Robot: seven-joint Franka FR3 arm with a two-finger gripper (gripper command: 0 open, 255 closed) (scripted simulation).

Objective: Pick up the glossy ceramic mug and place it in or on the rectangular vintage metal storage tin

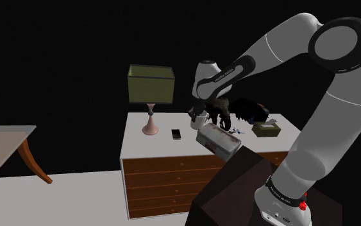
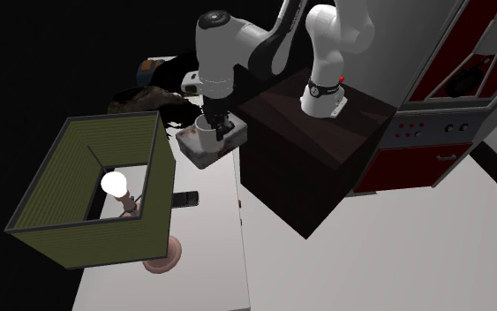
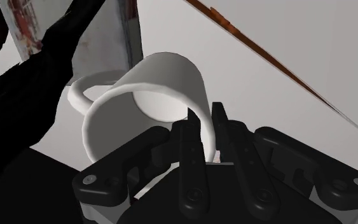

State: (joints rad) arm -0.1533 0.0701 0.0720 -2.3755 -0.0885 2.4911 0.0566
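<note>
Gripper: I see the gripper (image 3: 205,114) clamped on the mug's wall, one finger (image 3: 190,153) inside the rim and the other outside.
Mug: the mug (image 3: 149,95) is plain white and hangs in that grip with its handle on the side away from the fingers. In the shoulder view it (image 1: 200,121) sits just up and left of the tin.
Mug against tin: from the second exterior view the mug (image 2: 204,131) lies over the tin (image 2: 198,155). I cannot tell whether the two touch.
Tin: the tin (image 1: 218,141) is a pale rectangular box with printed sides. It is at the dresser's front edge, next to the stand, and looks tilted in the shoulder view.
Arm: the arm (image 1: 281,58) arches from the stand (image 1: 233,189) over to the dresser, its wrist pointing down.
Dresser: the dresser (image 1: 166,180) has a white top and wooden drawer fronts.
Lamp: the lamp (image 1: 151,85) has an olive shade on a pink base and stands at the back of the top, toward the shoulder view's left.
Phone: the phone (image 1: 176,133) is dark and lies flat between the lamp and the tin.
Tissue box: the tissue box (image 1: 265,128) is olive and sits on the top toward the shoulder view's right, well apart from the mug.
Dark shape: a ragged black form (image 1: 240,110) is behind the gripper. I cannot make out what it is.
</note>
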